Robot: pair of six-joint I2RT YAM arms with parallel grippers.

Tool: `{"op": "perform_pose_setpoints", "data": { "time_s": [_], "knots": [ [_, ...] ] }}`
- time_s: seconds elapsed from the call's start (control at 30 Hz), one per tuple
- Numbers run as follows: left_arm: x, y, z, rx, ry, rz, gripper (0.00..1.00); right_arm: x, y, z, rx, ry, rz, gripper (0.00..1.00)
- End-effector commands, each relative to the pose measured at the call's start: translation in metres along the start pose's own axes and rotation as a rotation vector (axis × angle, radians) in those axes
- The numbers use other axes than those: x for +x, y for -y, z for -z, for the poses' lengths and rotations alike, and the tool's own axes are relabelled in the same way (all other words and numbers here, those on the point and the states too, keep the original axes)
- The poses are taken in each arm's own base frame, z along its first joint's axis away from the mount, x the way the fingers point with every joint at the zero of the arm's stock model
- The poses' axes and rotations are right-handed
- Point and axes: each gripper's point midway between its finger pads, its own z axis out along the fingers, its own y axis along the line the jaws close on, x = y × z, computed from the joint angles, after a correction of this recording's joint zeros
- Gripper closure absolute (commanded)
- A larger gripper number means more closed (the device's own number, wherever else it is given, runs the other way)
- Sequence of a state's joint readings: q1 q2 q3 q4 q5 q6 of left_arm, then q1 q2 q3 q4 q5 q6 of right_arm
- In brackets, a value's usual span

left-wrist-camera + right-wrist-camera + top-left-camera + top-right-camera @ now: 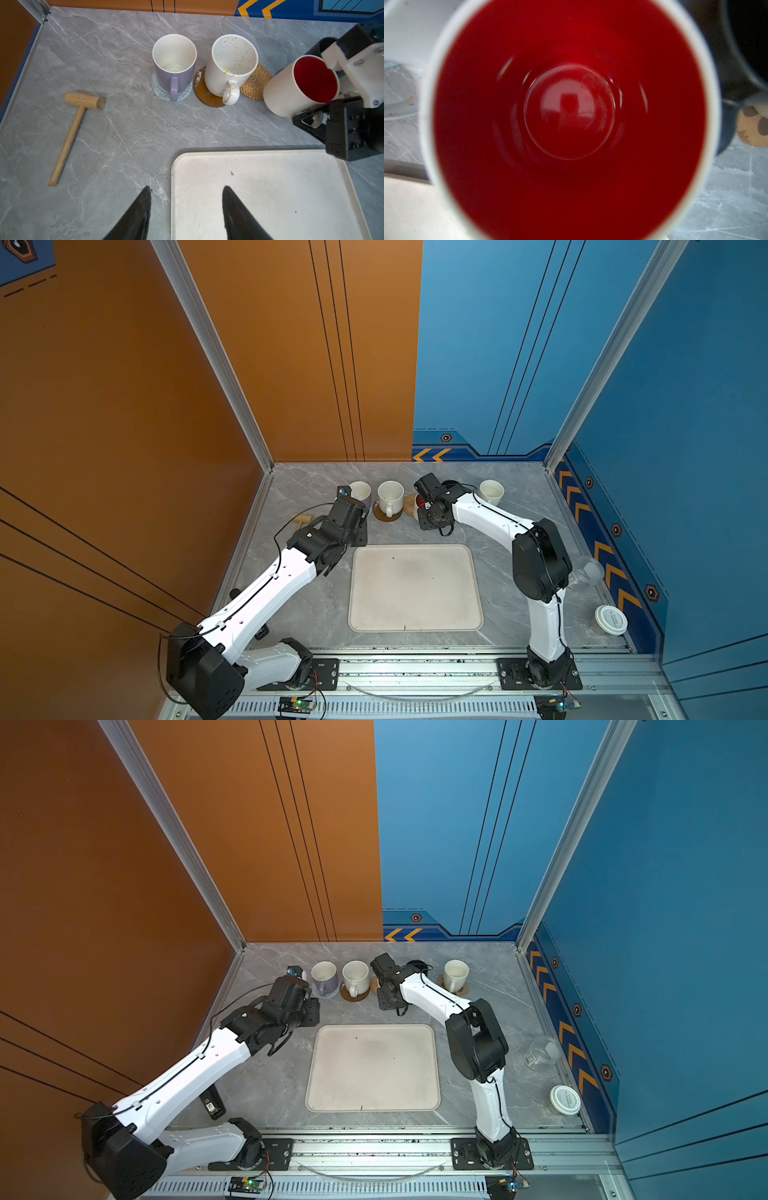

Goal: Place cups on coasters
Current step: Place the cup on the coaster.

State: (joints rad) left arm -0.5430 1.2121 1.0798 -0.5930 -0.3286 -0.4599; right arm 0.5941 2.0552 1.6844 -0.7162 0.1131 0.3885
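In both top views the right gripper point(424, 512) is reaching into the far row of cups. Its arm is covering most of the red-inside mug point(419, 501) and the black mug point(449, 483) just past it. The cream mug point(456, 973) is standing on the paw coaster point(464, 990), off to the gripper's right. The big tray point(415, 614) is lying behind the gripper, between the two arms.

In the left wrist view the left gripper point(187, 188) is hanging with its fingers spread and nothing between them. Ahead of it the lavender mug point(166, 76) is standing on the grey woven coaster point(158, 89). The speckled mug point(230, 62) is standing on the glossy brown coaster point(202, 93). The rattan coaster point(257, 83) is peeking out next to it. The right gripper is pinching the red-inside mug's handle, and that mug is tipping. It is hard to tell if the mug is touching the rattan coaster. A wooden mallet point(83, 101) is lying to the left gripper's left.

In the right wrist view the mug's red inside is filling almost everything and hiding the fingers. The paw coaster point(749, 131) is blurry and cut off.
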Motion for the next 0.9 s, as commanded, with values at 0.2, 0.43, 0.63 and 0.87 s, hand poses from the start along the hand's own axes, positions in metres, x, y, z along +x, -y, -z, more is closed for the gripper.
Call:
{"op": "perform_pose_setpoints", "data": {
  "time_s": [0.2, 0.43, 0.63, 0.87],
  "knots": [
    [0.008, -0.001, -0.009, 0.005, -0.029, -0.001, 0.44, -0.043, -0.008, -0.003, -0.034, 0.081, -0.029, 1.00],
    [0.008, -0.004, -0.011, -0.002, -0.031, 0.000, 0.44, -0.052, -0.007, -0.013, -0.028, 0.075, -0.032, 1.00],
    [0.008, -0.005, -0.013, -0.006, -0.036, 0.003, 0.44, -0.054, -0.005, -0.023, -0.014, 0.065, -0.034, 1.00],
    [0.009, -0.006, -0.016, -0.007, -0.044, 0.004, 0.44, -0.059, -0.001, -0.030, 0.006, 0.067, -0.033, 1.00]
  ]
}}
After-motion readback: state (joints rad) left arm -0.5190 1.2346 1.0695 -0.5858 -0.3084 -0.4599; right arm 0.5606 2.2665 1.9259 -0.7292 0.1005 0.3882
